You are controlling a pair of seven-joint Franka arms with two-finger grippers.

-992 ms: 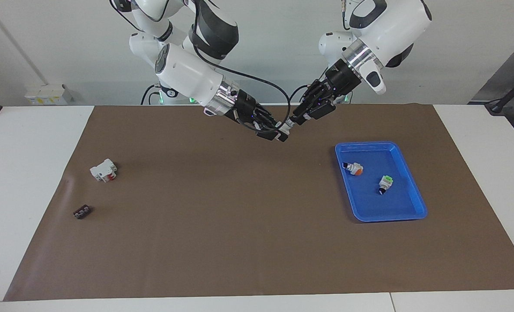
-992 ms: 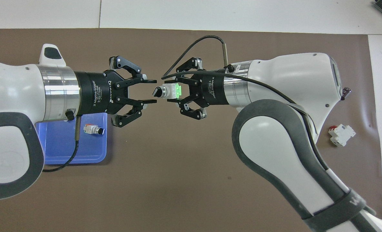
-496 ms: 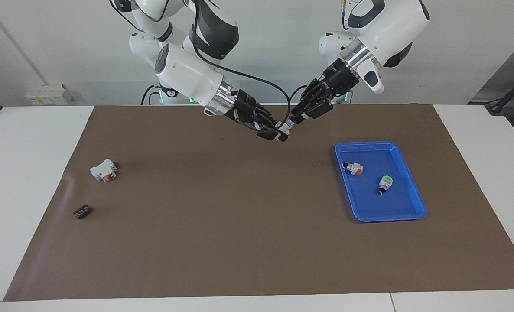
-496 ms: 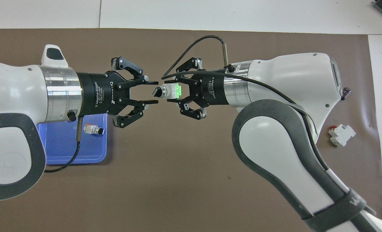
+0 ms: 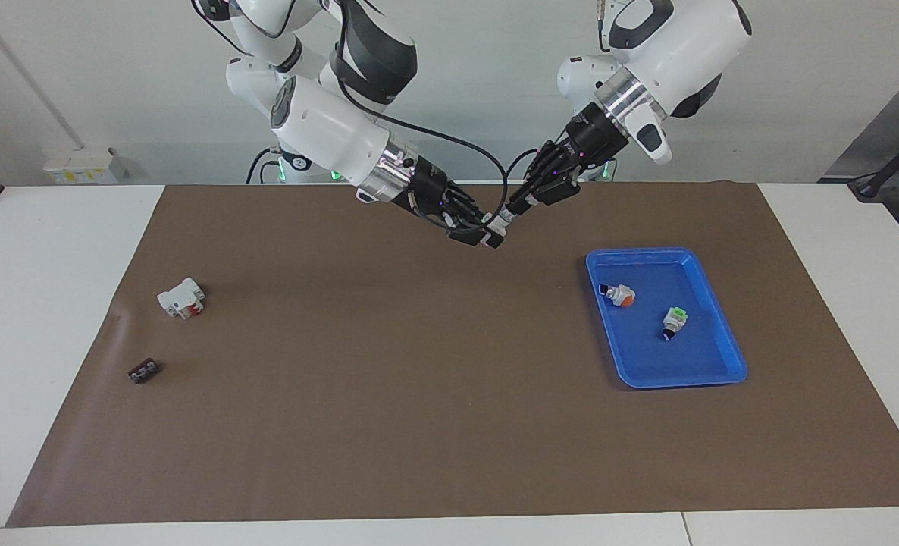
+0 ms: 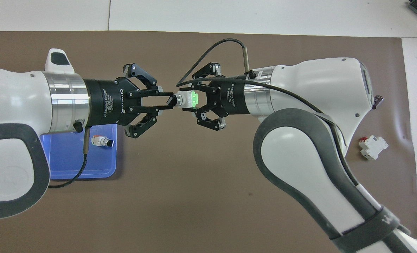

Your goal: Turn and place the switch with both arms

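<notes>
We are clamping the switch in right gripper jaws over the worktop | overhead showing left gripper jaws closing on its knob | blue tray lying under the left arm

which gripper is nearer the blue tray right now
Left. The left gripper is up over the mat just off the blue tray, closed on the switch's knob. The right gripper meets it from the tray-less end, holding the green end.

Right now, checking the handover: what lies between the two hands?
The switch: the right hand holds its green end, the left hand clasps its black knob, clearest in the overhead view.
</notes>
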